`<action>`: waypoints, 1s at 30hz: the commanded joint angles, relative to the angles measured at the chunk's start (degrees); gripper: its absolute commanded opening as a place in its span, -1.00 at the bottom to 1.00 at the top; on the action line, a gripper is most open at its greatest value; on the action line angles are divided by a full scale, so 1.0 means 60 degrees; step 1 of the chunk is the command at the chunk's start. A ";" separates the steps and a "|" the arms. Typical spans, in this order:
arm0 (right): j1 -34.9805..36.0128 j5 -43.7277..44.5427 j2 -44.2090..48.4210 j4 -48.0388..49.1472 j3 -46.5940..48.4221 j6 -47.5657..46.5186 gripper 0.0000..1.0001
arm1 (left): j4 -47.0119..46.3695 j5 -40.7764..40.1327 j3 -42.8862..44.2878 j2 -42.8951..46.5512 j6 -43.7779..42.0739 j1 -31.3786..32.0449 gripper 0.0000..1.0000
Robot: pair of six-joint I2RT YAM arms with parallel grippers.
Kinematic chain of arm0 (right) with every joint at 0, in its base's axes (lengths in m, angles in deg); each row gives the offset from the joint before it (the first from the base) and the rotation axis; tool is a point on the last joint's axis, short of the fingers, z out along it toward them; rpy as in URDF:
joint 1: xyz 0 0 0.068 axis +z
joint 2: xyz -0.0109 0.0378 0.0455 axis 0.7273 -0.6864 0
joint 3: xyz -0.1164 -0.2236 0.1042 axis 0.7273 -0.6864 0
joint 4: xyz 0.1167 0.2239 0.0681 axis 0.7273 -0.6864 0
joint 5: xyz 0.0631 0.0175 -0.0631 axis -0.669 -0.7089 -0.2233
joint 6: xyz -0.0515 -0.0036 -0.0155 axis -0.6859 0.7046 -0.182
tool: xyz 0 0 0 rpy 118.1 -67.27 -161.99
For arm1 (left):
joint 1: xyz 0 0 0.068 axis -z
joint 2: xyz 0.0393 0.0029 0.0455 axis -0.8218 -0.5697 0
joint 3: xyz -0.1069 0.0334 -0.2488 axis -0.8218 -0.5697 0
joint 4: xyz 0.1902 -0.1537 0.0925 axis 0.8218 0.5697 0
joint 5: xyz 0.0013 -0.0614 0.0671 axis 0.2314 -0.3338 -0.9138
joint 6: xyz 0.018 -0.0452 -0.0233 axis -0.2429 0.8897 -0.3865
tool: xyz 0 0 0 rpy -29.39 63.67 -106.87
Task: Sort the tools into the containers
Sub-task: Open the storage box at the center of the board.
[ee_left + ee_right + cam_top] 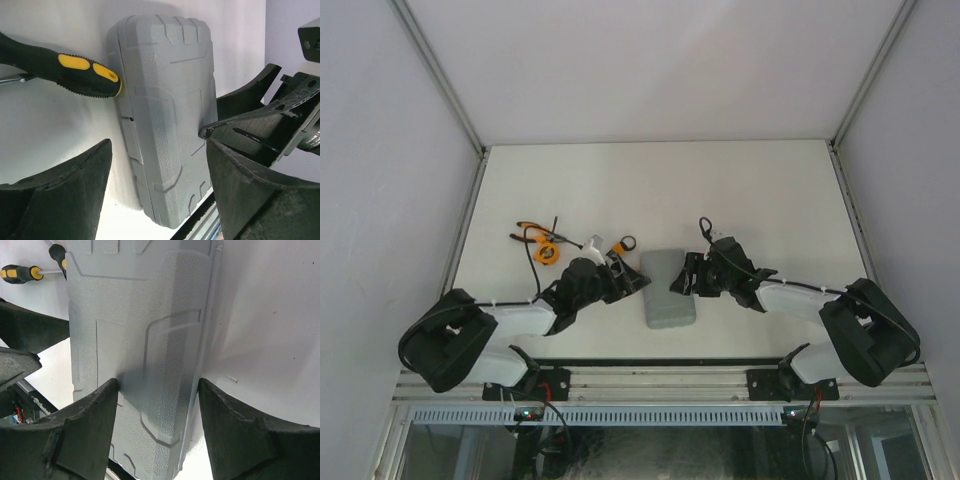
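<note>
The grey tool case point(669, 290) lies closed on the table near the front edge, between both arms. My left gripper point(636, 281) is open at the case's left edge; in the left wrist view point(157, 200) one finger is over the table and the other over the case point(165, 115). My right gripper point(684, 280) is open at the case's right edge point(157, 430), one finger over the lid point(140, 340) and the other beside it. A yellow-and-black screwdriver point(65, 70) lies just left of the case. Orange pliers point(529, 232), the tape measure point(546, 252) and the hex-key set point(623, 244) lie further left.
The white table point(760, 190) is walled on three sides. A metal rail point(660, 380) runs along the front edge just below the case. Two screwdriver handles point(20, 274) show at the top left of the right wrist view.
</note>
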 commanded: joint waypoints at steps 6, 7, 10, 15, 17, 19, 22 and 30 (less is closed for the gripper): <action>-0.0126 0.0567 -0.0368 -0.1182 -0.0671 0.0076 0.10 | -0.2365 0.0610 -0.0221 -0.1302 0.0660 0.0092 0.56; -0.0204 0.0568 -0.0339 -0.1160 -0.0731 0.0128 0.07 | -0.2472 0.0661 -0.0223 -0.1441 0.0690 0.0106 0.56; -0.0381 0.0496 -0.0326 -0.1100 -0.0917 0.0171 -0.01 | -0.2820 0.0781 -0.0209 -0.1855 0.0778 0.0182 0.57; -0.0751 0.0314 -0.0520 -0.0978 -0.1176 0.0264 -0.22 | -0.3622 0.0985 -0.0146 -0.2484 0.1065 0.0341 0.60; -0.0913 0.0225 -0.0665 -0.0918 -0.1261 0.0295 -0.29 | -0.3915 0.1006 -0.0139 -0.2713 0.1197 0.0435 0.60; -0.1062 0.0197 -0.0782 -0.0852 -0.1343 0.0363 -0.38 | -0.4148 0.1031 -0.0136 -0.2928 0.1313 0.0526 0.60; -0.1258 0.0122 -0.0864 -0.0621 -0.1551 0.0596 -0.52 | -0.4472 0.1060 -0.0168 -0.3180 0.1455 0.0621 0.60; -0.2025 -0.0384 -0.0792 0.0521 -0.2472 0.1384 -0.71 | -0.4601 0.0966 -0.0154 -0.3334 0.1509 0.0685 0.63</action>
